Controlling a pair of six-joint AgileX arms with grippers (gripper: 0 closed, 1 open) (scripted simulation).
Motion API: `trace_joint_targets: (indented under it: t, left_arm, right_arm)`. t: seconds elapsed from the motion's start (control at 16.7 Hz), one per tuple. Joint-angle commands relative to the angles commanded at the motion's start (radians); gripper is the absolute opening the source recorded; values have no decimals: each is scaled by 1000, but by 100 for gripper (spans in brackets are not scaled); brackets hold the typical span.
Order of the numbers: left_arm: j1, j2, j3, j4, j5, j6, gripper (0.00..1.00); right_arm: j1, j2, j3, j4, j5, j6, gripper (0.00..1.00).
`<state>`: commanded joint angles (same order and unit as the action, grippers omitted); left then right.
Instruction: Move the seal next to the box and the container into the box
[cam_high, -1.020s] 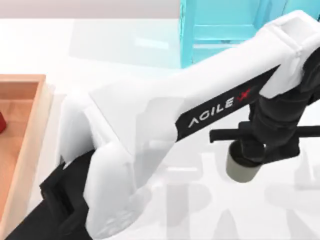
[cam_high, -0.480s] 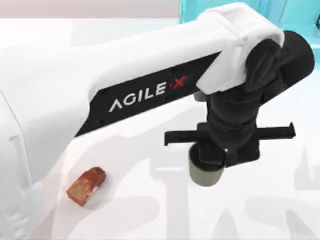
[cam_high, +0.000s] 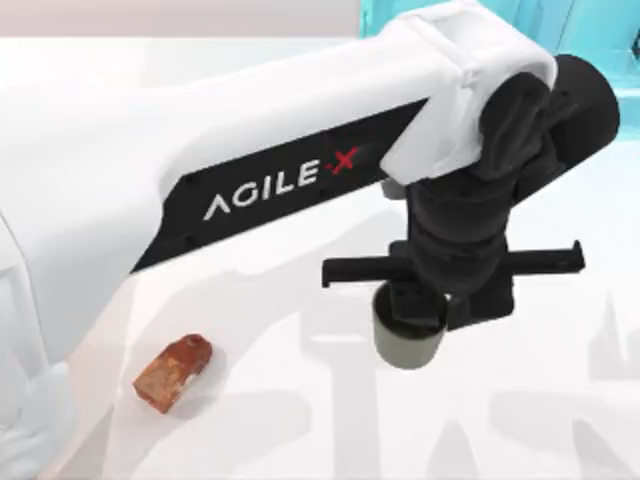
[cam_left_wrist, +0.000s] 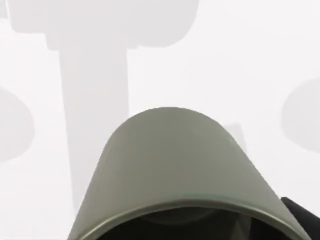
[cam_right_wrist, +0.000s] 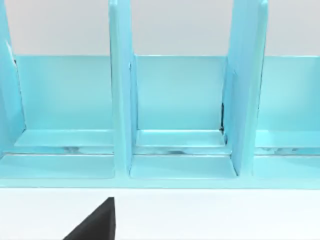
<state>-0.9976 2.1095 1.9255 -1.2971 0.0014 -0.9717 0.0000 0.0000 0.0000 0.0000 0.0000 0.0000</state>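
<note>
Reddish-brown and speckled with tan, the seal (cam_high: 175, 372) lies on the white worktop (cam_high: 300, 430) at the lower left of the top view, tilted, its bevelled end pointing up and to the right. It lies just beside the white shell of the left arm (cam_high: 150, 170), which sweeps across from the left edge, and nothing grips it.

Along that arm runs a black strip with the AgileX lettering, leading right to the black wrist. Below the wrist hangs the left hand (cam_high: 418, 308), right of centre in the top view, well apart from the seal. Its fingers are clamped on the container (cam_high: 408, 340), the dark olive-grey round cup, which sits upright directly under the hand with its rim against the black fingers. Whether the cup's base touches the worktop cannot be told from above. The left wrist view looks down the cup's plain outer wall (cam_left_wrist: 170, 160), with the dark hollow inside opening at the near edge and a black piece of the hand (cam_left_wrist: 300, 212) at the corner; pale grey shadows fall across the white surface beyond it.

Farther right, at the top edge of the top view, stands the turquoise shelf unit (cam_high: 590, 30). The right wrist view faces this shelf (cam_right_wrist: 175, 110) head-on, showing its upright dividers and open compartments, with a black piece of the right hand (cam_right_wrist: 97, 222) at the near edge; its state cannot be told.
</note>
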Motion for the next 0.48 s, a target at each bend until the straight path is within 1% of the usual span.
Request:
trace_joint_targets:
  t: [0.12,0.24,0.36,0.48]
  left_arm:
    - [53,-22,-23,2,5,53,0]
    - [149,-59,-63,6,12,145,0]
    - [283,-109,-121,8,21,267,0]
    - [444,-168,-196,11,29,409,0]
  right_arm:
    - [0,0,0,0,0,0,100]
    - [0,0,0,0,0,0,100]
    - [0,0,0,0,0,0,100]
    - [0,0,0,0,0,0,100]
